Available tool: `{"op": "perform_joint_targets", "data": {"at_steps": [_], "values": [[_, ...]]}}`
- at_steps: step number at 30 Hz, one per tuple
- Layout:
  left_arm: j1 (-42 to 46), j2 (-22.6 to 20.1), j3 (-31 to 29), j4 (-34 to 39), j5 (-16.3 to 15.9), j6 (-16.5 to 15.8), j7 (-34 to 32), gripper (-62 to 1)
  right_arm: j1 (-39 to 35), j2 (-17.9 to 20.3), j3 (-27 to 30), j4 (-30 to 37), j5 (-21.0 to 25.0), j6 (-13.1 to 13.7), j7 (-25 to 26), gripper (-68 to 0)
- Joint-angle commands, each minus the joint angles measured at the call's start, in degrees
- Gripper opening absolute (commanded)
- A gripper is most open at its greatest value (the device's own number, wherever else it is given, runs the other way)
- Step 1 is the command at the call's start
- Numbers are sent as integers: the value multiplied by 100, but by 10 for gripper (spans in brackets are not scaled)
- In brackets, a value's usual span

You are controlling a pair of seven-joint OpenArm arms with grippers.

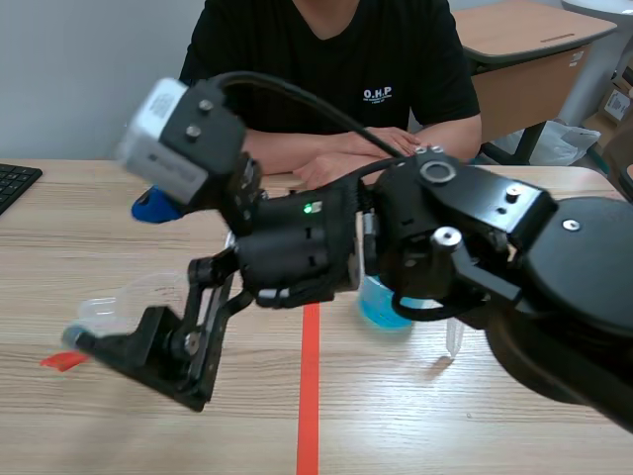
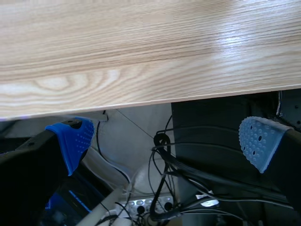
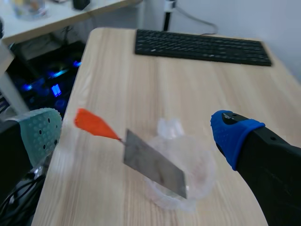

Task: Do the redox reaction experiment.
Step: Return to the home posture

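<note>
Metal strip point(image 3: 153, 165), orange-tabbed: lay across clear cup point(image 3: 197, 174) on desk point(image 3: 141, 80), just ahead of right tool point(image 3: 136, 134), spread and empty. Beaker of blue liquid point(image 1: 379, 309): stood apart, strip not yet in it. Left tool point(image 2: 167, 140): spread, empty, beyond desk edge. Progress judged early; immersion left to do.

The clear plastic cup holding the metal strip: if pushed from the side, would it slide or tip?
Probably light: the clear cup looks thin-walled, so it likely slides easily on the smooth wooden table. The metal strip leans out over its rim, so a push may tip it.
</note>
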Motion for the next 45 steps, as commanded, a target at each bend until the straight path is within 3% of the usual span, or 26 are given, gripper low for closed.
{"op": "perform_joint_targets", "data": {"at_steps": [1,8,18,29,32,45], "values": [[103,-125,4,76,9,13,-61,14,63,245,212,140,168,-186,118,4],[387,-525,-17,254,9,31,-584,14,-356,1134,1119,492,780,-619,229,4],[815,-1115,-210,848,83,28,-951,14,-1899,1875,2874,1331,826,-1117,225,4],[1174,-1665,-210,1672,28,7,-1115,14,-4072,1919,4557,2284,824,-1147,181,4],[1174,-1788,-210,1954,-133,9,-1104,14,-4566,1919,4863,2448,824,-1252,184,4],[955,-2597,-210,2653,-951,-33,-1001,14,-6074,1886,5709,3029,826,-1255,254,4]]}}
